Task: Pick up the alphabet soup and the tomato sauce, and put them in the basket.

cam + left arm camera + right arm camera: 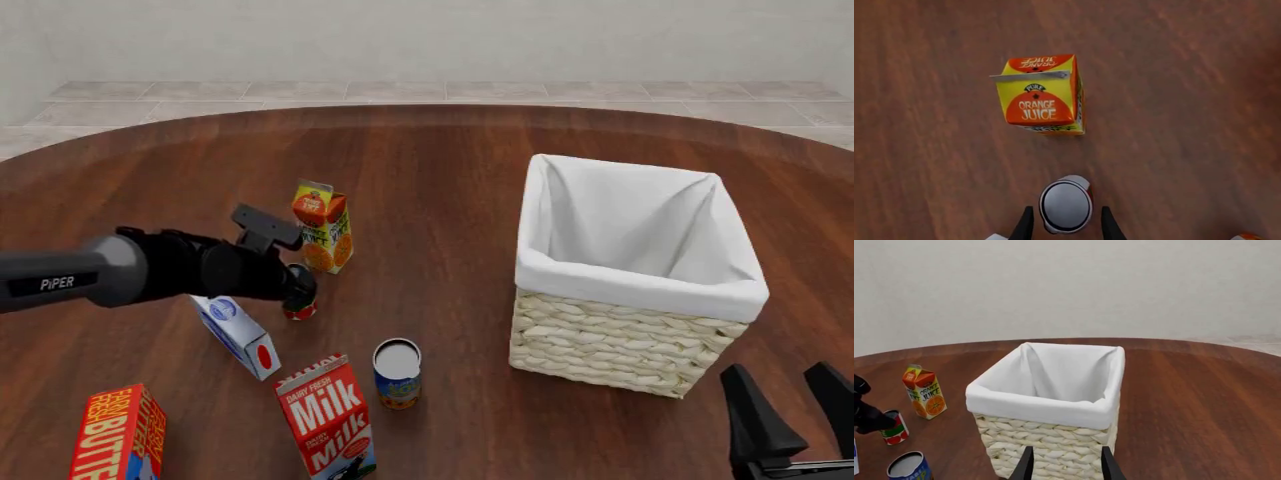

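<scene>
The tomato sauce point(302, 303), a slim red can with a greyish top, stands left of centre on the table. My left gripper point(295, 283) is open and straddles it. In the left wrist view the can's top point(1065, 206) sits between the two fingers of the gripper point(1067, 209), with small gaps on each side. The alphabet soup point(396, 374), a blue and orange can with a pale top, stands nearer the front. The basket point(641, 285) stands at the right, with nothing in it. My right gripper point(777, 372) is open and empty, low in front of the basket point(1041, 407).
An orange juice carton point(322, 226) stands just behind the tomato sauce. A white and blue carton point(238, 335) leans beside the left gripper. A milk carton point(327, 420) and a butter box point(120, 435) are at the front left.
</scene>
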Tool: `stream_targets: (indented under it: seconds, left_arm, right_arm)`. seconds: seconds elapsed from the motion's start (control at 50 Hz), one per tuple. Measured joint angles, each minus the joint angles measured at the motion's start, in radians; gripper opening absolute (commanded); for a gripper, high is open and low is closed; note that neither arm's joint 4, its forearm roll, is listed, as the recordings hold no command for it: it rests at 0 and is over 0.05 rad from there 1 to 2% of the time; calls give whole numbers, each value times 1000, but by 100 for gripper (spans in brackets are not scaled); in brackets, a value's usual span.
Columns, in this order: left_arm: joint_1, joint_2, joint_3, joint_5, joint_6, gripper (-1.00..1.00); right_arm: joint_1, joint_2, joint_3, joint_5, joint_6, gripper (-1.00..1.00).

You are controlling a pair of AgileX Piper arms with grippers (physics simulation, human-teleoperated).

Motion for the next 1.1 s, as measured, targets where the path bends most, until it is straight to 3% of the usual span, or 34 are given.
stream_targets:
  seconds: [0.76,0.78,1.1]
  left_arm:
    - [17,44,14,-41,10,100]
    - [17,44,14,-42,9,-100]
    - [5,43,14,-42,-10,-100]
  right_arm:
    - [-1,0,0,0,-1,100]
    - [-1,0,0,0,-1,100]
    - [-1,0,0,-1,-2,100]
